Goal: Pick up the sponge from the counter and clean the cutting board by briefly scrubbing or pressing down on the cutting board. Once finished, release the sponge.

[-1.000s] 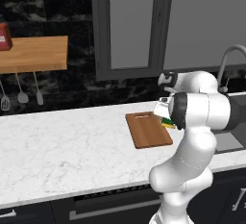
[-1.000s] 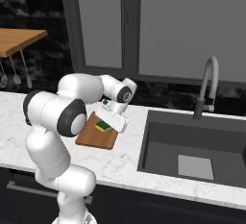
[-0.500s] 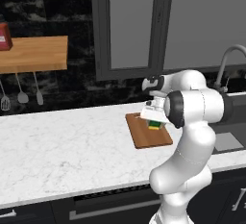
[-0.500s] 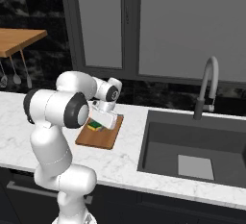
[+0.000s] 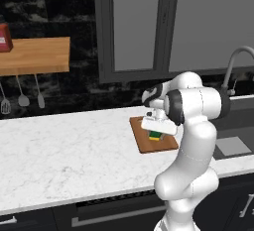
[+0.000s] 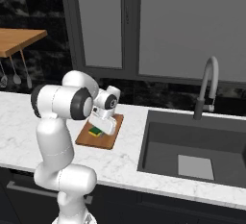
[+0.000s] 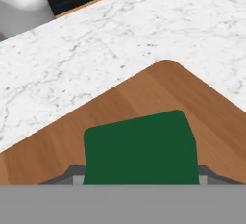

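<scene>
- While the gripper [image 5: 157,132] hung over the cutting board [image 5: 144,141], its fingers were clenched on the sponge [image 5: 156,136]; the sponge sat low over the board's middle, and whether it touched the wood could not be told.
- Judged light and soft: the sponge would likely squash under a press, so a grip across the yellow body's short sides looked the sound hold, leaving the scrub face free.
- Board judged stiff and flat, probably prone to sliding on the smooth counter [image 5: 64,155] under sideways scrubbing.
- Left base view gave the side profile: green layer and yellow body both visible below the white hand, board's near and left edges bare.
- Right base view showed the sponge [image 6: 96,131] toward the board's [image 6: 106,142] left part, with the sink [image 6: 192,141] well apart to the right.
- Hand view showed what neither base view did: the dark green face [image 7: 140,148] filling the lower middle, one rounded corner of the board [image 7: 166,74] ahead, marble beyond.
</scene>
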{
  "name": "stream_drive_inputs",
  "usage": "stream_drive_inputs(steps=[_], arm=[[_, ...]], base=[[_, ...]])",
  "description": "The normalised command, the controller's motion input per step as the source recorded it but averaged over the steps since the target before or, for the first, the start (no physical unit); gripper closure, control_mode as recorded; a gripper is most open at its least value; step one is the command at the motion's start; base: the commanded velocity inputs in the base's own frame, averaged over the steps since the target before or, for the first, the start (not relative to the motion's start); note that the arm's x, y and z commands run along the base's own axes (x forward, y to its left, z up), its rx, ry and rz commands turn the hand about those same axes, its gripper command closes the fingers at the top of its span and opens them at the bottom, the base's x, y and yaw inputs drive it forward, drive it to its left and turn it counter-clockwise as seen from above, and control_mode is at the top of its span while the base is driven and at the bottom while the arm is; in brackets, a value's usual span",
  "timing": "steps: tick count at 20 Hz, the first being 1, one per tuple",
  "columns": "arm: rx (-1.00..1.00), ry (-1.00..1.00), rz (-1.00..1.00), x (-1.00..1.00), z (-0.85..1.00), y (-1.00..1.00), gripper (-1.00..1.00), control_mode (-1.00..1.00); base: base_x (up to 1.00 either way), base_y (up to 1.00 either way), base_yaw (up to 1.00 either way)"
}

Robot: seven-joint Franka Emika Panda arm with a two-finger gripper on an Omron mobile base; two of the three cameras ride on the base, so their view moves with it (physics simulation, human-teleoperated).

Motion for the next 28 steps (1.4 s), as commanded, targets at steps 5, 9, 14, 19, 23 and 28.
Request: stream_drive_inputs(steps=[5,9,14,19,23,28], arm=[[0.00,0.00,0.00,0.04,-0.42,0.01,-1.00,-1.00],[0.00,-0.02,0.00,0.00,-0.23,0.00,-1.00,-1.00],[0.00,0.00,0.00,0.00,0.00,0.00,-1.00,-1.00],[0.00,-0.03,0.00,-0.11,0.13,0.00,-1.00,-1.00],[0.00,-0.11,0.01,-0.51,0.70,0.00,-1.00,-1.00],[-0.01,-0.21,0.02,-0.75,0.97,0.00,-1.00,-1.00]], base=[[0.00,0.00,0.00],[0.00,0.00,0.00],[0.00,0.00,0.00],[0.00,0.00,0.00],[0.00,0.00,0.00],[0.00,0.00,0.00]])
